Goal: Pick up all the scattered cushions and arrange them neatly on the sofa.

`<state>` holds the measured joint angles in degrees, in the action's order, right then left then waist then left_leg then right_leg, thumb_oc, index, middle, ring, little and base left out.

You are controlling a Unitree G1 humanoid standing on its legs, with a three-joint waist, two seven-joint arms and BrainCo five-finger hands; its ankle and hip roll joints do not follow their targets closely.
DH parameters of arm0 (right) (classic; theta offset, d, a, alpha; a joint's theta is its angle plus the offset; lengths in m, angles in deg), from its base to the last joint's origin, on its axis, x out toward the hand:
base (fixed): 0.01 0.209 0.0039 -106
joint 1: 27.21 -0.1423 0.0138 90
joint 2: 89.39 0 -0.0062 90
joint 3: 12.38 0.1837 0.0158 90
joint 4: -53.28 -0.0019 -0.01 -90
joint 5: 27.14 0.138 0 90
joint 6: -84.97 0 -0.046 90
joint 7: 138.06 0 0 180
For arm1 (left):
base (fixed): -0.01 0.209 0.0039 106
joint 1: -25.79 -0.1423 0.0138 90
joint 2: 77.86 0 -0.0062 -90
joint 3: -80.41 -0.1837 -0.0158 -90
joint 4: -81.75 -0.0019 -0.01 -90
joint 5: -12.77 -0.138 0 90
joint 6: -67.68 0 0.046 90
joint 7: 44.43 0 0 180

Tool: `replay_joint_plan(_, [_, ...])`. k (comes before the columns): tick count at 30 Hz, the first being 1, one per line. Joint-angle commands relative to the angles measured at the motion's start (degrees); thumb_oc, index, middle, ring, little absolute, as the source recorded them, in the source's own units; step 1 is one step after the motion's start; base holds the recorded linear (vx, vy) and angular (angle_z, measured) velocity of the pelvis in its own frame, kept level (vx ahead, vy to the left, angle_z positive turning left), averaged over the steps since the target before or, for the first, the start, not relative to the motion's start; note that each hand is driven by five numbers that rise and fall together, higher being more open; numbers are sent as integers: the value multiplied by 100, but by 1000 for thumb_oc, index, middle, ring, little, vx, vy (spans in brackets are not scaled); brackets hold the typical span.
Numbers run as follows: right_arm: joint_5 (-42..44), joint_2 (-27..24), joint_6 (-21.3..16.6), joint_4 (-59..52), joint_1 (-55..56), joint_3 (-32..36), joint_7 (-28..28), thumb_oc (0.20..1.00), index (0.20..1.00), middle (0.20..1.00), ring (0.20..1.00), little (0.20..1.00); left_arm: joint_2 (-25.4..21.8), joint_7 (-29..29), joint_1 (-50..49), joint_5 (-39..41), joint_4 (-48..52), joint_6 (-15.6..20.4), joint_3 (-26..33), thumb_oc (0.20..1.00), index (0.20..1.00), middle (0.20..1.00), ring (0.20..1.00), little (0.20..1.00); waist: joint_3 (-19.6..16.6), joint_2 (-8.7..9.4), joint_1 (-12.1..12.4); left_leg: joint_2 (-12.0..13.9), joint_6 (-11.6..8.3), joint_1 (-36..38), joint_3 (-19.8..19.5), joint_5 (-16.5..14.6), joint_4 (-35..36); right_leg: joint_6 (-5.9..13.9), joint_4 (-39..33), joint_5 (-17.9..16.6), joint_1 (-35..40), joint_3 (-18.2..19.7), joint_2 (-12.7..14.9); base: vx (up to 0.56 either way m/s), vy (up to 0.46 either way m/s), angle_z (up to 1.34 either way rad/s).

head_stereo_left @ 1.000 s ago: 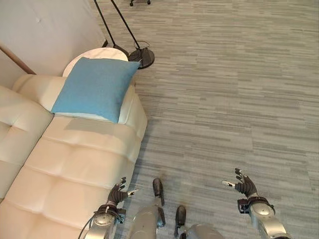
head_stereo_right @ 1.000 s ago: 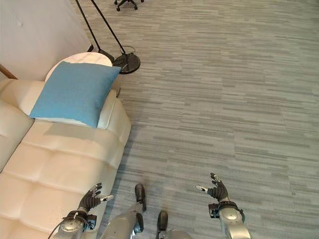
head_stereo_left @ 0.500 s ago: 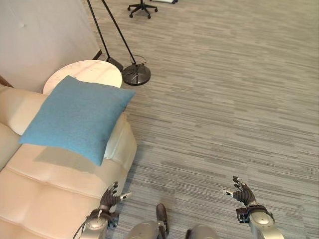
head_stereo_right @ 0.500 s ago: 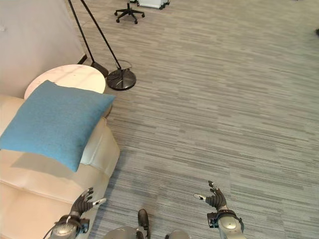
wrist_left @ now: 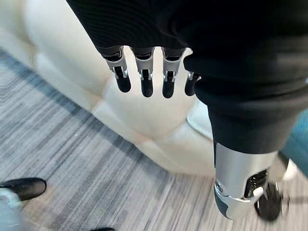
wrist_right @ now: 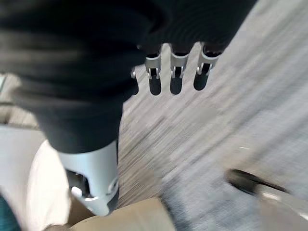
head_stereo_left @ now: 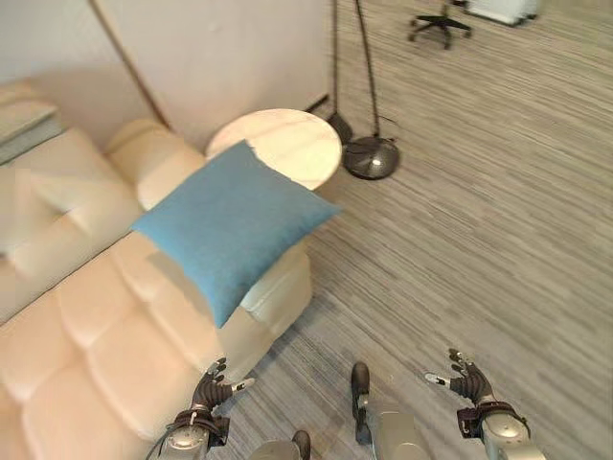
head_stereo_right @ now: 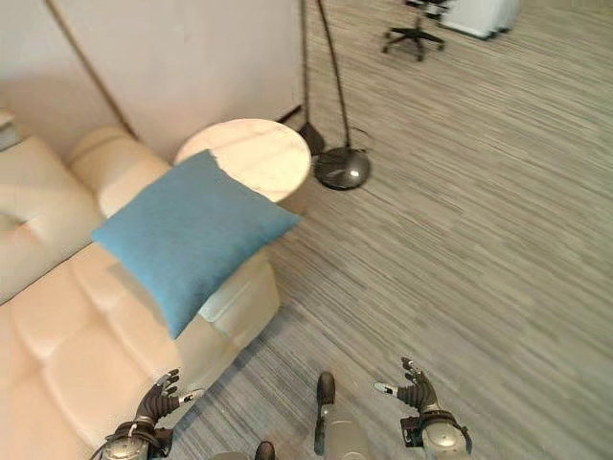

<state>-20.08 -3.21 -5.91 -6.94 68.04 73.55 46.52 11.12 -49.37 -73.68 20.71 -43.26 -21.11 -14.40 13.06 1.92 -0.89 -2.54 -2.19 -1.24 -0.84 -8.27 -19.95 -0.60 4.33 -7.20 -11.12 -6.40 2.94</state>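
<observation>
Grey striped carpet (head_stereo_left: 479,220) is spreading past the cream sofa (head_stereo_left: 105,316), where a blue cushion (head_stereo_left: 233,222) is leaning on the armrest end beside a round side table (head_stereo_left: 278,147). We are holding our left hand (head_stereo_left: 213,391) and right hand (head_stereo_left: 466,380) released, grasping nothing.

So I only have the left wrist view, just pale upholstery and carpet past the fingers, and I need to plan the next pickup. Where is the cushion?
Observer: The blue cushion leans on the sofa's armrest, one corner overhanging the round side table.
Operator: Is the right hand carrying anything?
Observer: No. The right hand hangs over bare carpet with its fingers spread and nothing in it.
Operator: Anything near the sofa to steer around?
Observer: A floor lamp's round dark base sits on the carpet just beyond the side table, with its poles slanting up from there.
</observation>
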Motion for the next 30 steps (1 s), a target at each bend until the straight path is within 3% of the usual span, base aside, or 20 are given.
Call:
replay_joint_plan(1, [230,-252,-174,-316,83,109,68,1000,1000,1000,1000,1000,-117,-24,161,248,88,190,75,1000,1000,1000,1000,1000,-29,-73,-191,521,-110,-421,1062,465,-245,430,-34,937,680,-274,181,195,-114,36])
replay_joint_plan(3, [282,-325,-165,-289,119,167,121,1000,1000,1000,1000,1000,-109,-23,239,239,-46,199,28,1000,1000,1000,1000,1000,-45,-65,-154,631,28,-735,1493,292,195,423,-210,1092,994,-500,212,269,-83,47])
replay_joint_plan(5, [282,-325,-165,-289,120,167,121,1000,1000,1000,1000,1000,-109,-23,240,239,-47,199,28,1000,1000,1000,1000,1000,-47,-65,-158,630,29,-738,1489,291,193,424,-210,1093,993,-504,213,181,-27,72])
replay_joint_plan(7, [215,-375,-129,-268,97,100,180,1000,1000,1000,1000,1000,-83,-106,223,308,-44,197,85,1000,1000,1000,1000,1000,-32,-141,59,571,-169,-1297,1387,1099,1355,420,-364,1390,1458,-563,7,510,3,53])
replay_joint_plan(10, [152,-367,-95,-262,107,100,180,1000,1000,1000,1000,1000,-33,-144,106,387,-12,171,186,1000,1000,1000,1000,1000,-89,-134,179,591,-271,-1515,1518,1251,1868,471,-352,1696,1830,-542,-30,537,94,23])
replay_joint_plan(11, [88,-355,-62,-353,141,112,105,1000,1000,1000,1000,1000,-21,-120,-38,378,-22,147,296,1000,1000,1000,1000,1000,-199,-181,276,723,-235,-1472,1676,1440,1953,493,-282,1781,2010,-492,-63,413,148,-17])
replay_joint_plan(13, [-23,-325,-35,-406,179,93,47,1000,1000,1000,1000,1000,-12,-115,-147,369,-19,116,373,1000,1000,1000,1000,1000,-291,-152,347,695,-170,-1432,1517,1558,1711,538,-155,1867,2183,-455,46,461,162,-25])
replay_joint_plan(17, [-132,-262,-18,-498,209,84,-26,1000,1000,1000,1000,1000,-79,-106,-103,327,-111,101,393,1000,1000,1000,1000,1000,-352,8,407,538,-7,-1275,1492,1365,1508,693,575,1651,1997,-375,366,360,174,-22])
replay_joint_plan(20, [-127,-216,-61,-579,202,59,-57,1000,1000,1000,1000,1000,-187,-122,-86,334,-94,128,428,1000,1000,1000,1000,1000,-348,84,408,293,228,-967,1443,1107,1556,831,1553,1051,1590,-184,556,282,174,-11])
replay_joint_plan(21, [-141,-196,-69,-572,176,30,-59,1000,1000,1000,1000,1000,-218,-142,-52,354,-103,135,444,1000,1000,1000,1000,1000,-316,58,392,258,290,-832,1405,1036,1610,833,1881,875,1364,-125,585,216,140,21])
replay_joint_plan(23, [-141,-180,-80,-574,107,0,-54,1000,1000,1000,1000,1000,-252,-193,-3,389,-84,169,476,1000,1000,1000,1000,1000,-236,-65,341,269,340,-559,1302,959,1763,728,2155,943,810,-72,522,206,90,14])
replay_joint_plan(26, [-147,-227,-72,-569,35,-22,-18,1000,1000,1000,1000,1000,-274,-220,37,452,-32,214,467,1000,1000,1000,1000,1000,-104,-173,192,268,320,-296,1112,909,1874,636,1692,1242,392,-26,284,183,-20,42])
replay_joint_plan(30, [-286,-399,-71,-688,-11,-17,49,1000,1000,1000,1000,1000,-256,-257,85,496,-5,242,481,1000,1000,1000,1000,1000,13,-140,-37,56,299,-25,667,792,1942,762,633,939,4,675,-161,184,-90,44])
